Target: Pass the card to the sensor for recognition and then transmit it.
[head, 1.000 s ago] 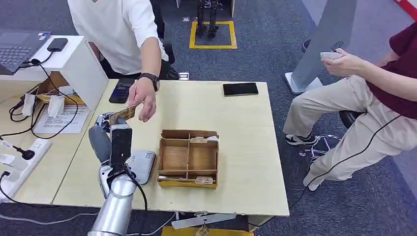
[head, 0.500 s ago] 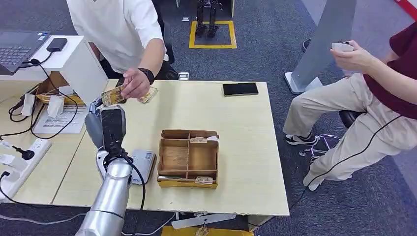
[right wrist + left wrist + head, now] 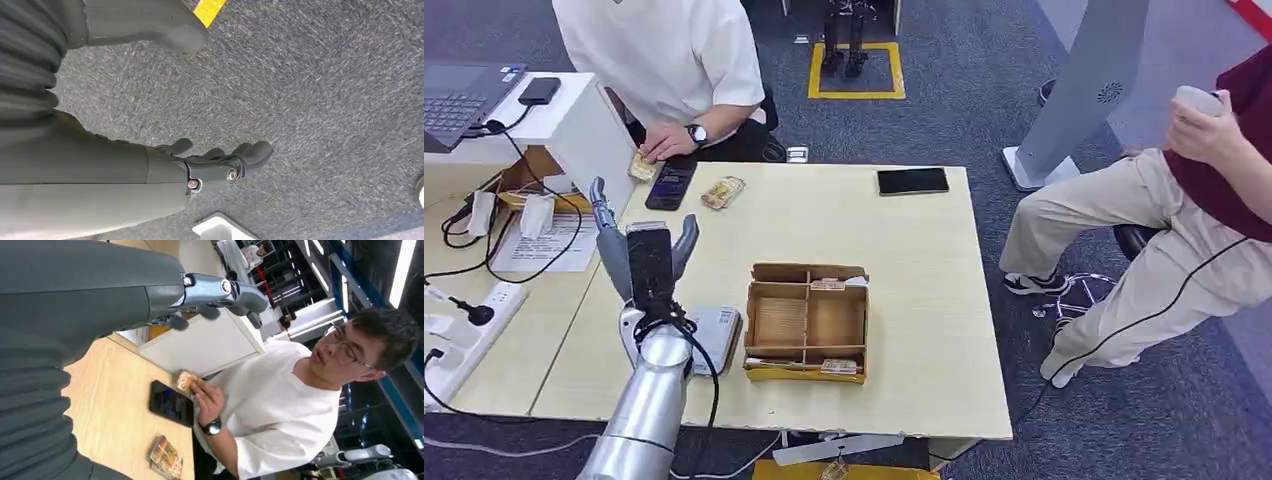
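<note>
Left hand [image 3: 646, 255] raised over tabletop [image 3: 924, 300] near left edge, fingers spread, holding nothing. Sensor [image 3: 712, 335] just beside wrist, just left of compartment box [image 3: 807, 322]. Card [image 3: 642, 165] at far left corner, under person's hand [image 3: 664, 146], beside dark phone [image 3: 670, 185]. Second card bundle [image 3: 723, 192] lies loose right of that phone. Open wood between left hand and far edge. Right hand [image 3: 220, 162] hangs over carpet, fingers open, apparently empty. Another phone [image 3: 913, 181] near far right edge.

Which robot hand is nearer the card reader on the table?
Left. The left robot hand is raised just behind the card reader; the right robot hand hangs over carpet, off the table.
</note>
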You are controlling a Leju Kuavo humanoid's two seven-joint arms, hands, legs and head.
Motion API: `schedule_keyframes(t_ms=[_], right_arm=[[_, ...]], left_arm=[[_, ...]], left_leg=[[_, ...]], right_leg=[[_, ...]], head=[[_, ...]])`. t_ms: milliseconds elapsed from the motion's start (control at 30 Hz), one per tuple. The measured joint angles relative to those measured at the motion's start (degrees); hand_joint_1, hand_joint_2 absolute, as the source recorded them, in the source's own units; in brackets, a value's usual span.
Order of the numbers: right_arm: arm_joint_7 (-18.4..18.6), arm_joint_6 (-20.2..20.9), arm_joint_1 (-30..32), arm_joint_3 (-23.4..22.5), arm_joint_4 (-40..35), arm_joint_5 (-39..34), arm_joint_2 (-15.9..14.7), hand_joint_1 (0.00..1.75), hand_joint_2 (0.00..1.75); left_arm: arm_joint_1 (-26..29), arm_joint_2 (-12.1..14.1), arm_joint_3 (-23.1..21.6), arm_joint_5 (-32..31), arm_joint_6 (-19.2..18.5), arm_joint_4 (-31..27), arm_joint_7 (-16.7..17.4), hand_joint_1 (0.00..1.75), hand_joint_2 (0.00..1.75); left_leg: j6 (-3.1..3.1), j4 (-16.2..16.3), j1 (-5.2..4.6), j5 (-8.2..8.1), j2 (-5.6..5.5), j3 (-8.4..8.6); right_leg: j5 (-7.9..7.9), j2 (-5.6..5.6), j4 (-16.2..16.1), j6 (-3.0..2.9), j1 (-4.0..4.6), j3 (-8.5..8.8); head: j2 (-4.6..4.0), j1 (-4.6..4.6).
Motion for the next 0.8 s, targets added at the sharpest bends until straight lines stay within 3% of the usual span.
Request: schedule_keyframes(t_ms=[133,300,433,467,533,667,800], right_arm=[[0.26,0.00,0.22,-0.04,-0.55,-0.48,0.04,0.00,1.75],[0.15,-0.02,0.21,-1.84,-2.71,-0.02,1.27,0.00,1.75],[-0.02,-0.02,0.12,-2.91,-3.37,0.04,1.53,0.00,1.75],[-0.15,-0.02,0.09,-3.04,-3.37,0.04,1.53,0.00,1.75],[-0.79,-0.02,-0.02,-3.70,-3.41,0.00,1.53,0.00,1.75],[-1.07,-0.02,-0.10,-4.96,-3.59,0.00,1.53,0.00,1.75],[-1.42,-0.02,-0.12,-5.62,-3.69,0.09,1.53,0.00,1.75]], left_arm=[[3.36,1.66,-2.75,4.28,-0.42,-5.09,-2.08,0.00,1.75],[9.38,4.55,-6.06,12.32,-3.70,-12.73,-7.92,0.00,1.75],[11.95,5.84,-7.74,14.14,-4.64,-16.55,-9.14,0.00,1.75],[12.35,6.01,-8.05,15.67,-6.13,-17.17,-10.06,0.00,1.75],[13.76,6.39,-8.79,23.78,-12.01,-19.59,-12.51,0.00,1.75],[17.88,7.26,-11.61,32.92,-23.22,-25.77,-16.52,0.00,1.75],[20.40,8.18,-13.97,34.87,-27.37,-29.84,-18.36,0.00,1.75]], left_leg=[[0.01,0.00,0.00,-0.02,0.01,-0.01],[-0.04,-0.01,0.01,-0.06,0.01,-0.01],[-0.04,-0.01,0.01,-0.06,0.00,-0.03],[-0.04,-0.01,0.00,-0.06,0.01,-0.03],[-0.04,-0.01,0.00,-0.06,0.02,-0.02],[-0.01,0.00,-0.01,-0.08,0.02,-0.03],[0.02,0.00,0.00,-0.11,0.01,-0.03]], right_leg=[[-0.01,0.00,0.00,0.00,0.00,-0.01],[-0.05,0.00,0.00,0.01,0.00,-0.03],[-0.05,-0.02,0.00,0.01,0.00,-0.03],[-0.05,-0.01,0.00,0.01,0.00,-0.03],[-0.04,0.00,0.00,0.02,-0.01,-0.02],[-0.05,0.00,-0.01,0.02,-0.01,-0.03],[-0.06,-0.01,-0.01,0.02,-0.01,-0.05]], head=[[0.02,0.00],[0.02,0.02],[0.02,0.00],[0.02,0.02],[0.02,0.02],[0.02,0.00],[0.02,-0.02]])
